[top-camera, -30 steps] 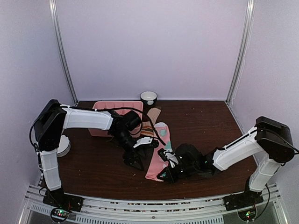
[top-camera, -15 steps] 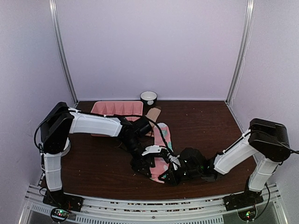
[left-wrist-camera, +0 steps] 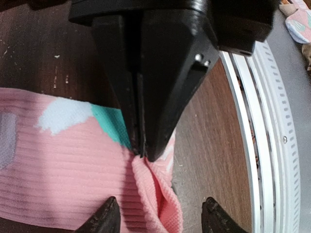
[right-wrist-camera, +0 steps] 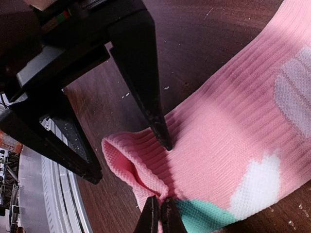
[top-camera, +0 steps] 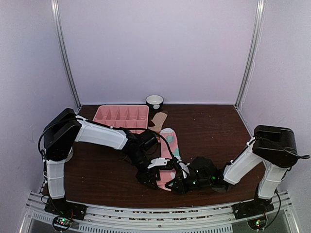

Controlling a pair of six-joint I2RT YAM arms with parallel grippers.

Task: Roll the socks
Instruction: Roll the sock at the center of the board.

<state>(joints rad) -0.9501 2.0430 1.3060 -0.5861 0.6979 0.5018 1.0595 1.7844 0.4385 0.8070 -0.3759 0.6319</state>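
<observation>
Table carries the pink sock flat, lengthwise, centre, near end close to the front edge; tan striped sock lies behind it, just beside the pink divided tray; both arms meet at the pink sock's near cuff; right hand pressed together, pinching the cuff edge, fabric puckered into a small raised fold; left hand spread, fingers straddling that fold, one tip on the ribbing, the other on bare wood just beside it
</observation>
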